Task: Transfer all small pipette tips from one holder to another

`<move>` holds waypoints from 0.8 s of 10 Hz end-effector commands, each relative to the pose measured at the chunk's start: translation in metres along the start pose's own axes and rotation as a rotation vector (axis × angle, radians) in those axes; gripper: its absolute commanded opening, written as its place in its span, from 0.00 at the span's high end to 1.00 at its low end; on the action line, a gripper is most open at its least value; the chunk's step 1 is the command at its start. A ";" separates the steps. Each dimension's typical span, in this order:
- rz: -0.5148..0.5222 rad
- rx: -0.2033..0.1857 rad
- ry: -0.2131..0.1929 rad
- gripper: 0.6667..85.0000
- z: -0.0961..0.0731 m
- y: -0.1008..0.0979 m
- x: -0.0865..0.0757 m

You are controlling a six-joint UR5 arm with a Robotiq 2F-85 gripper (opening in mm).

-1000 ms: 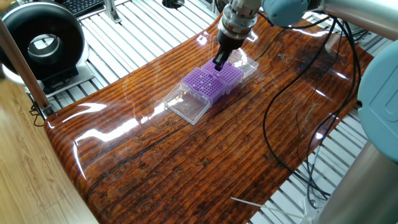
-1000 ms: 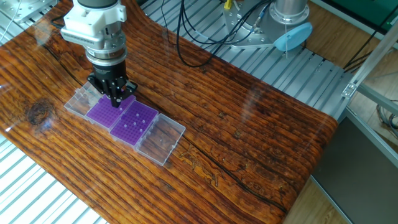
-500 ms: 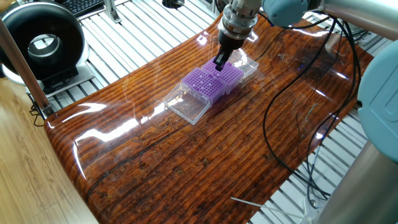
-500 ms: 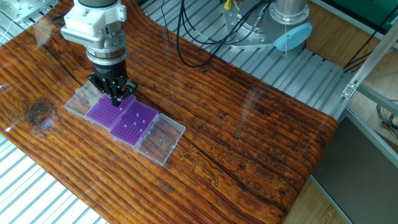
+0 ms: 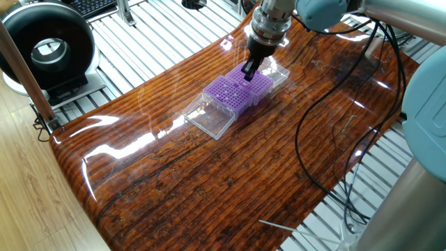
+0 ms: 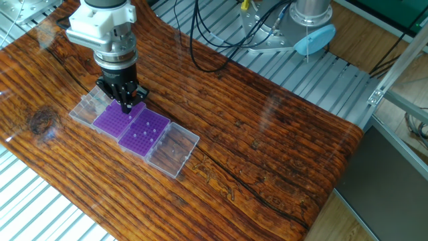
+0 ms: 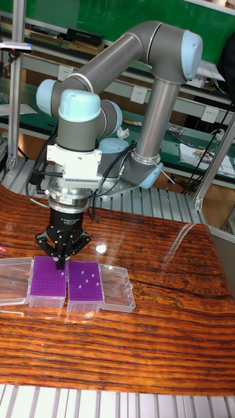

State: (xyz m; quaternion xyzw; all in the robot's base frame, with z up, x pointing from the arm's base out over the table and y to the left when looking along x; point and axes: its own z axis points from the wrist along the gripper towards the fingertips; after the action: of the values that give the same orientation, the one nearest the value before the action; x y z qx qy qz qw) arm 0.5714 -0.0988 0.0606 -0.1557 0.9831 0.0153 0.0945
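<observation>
Two purple holders sit side by side in clear boxes on the wooden table. One holder (image 6: 146, 132) (image 7: 85, 282) (image 5: 224, 95) carries several small white pipette tips. The other holder (image 6: 110, 119) (image 7: 49, 279) (image 5: 259, 84) shows one small white tip near my gripper. My gripper (image 6: 127, 104) (image 7: 61, 261) (image 5: 249, 69) points straight down over this second holder, at the edge nearest its neighbour. Its dark fingers are drawn together just above the grid. Any tip between them is too small to see.
Clear hinged lids lie flat at the outer ends of the boxes (image 6: 174, 151) (image 6: 85, 107). A black cable (image 5: 313, 132) loops over the table. A round black-and-white device (image 5: 45, 49) stands off one table corner. Slatted metal benching surrounds the table.
The gripper has shifted a little; the holders and lids have not moved.
</observation>
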 end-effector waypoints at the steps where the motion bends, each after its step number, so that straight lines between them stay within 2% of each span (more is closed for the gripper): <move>1: 0.025 -0.015 0.003 0.99 0.000 0.003 0.003; 3: 0.024 -0.019 0.011 0.98 0.000 0.004 0.005; 8: -0.013 -0.034 0.011 0.89 0.000 0.007 0.006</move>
State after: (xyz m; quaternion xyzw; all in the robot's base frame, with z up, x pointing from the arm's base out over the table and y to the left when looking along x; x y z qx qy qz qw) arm 0.5636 -0.0955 0.0583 -0.1603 0.9831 0.0241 0.0846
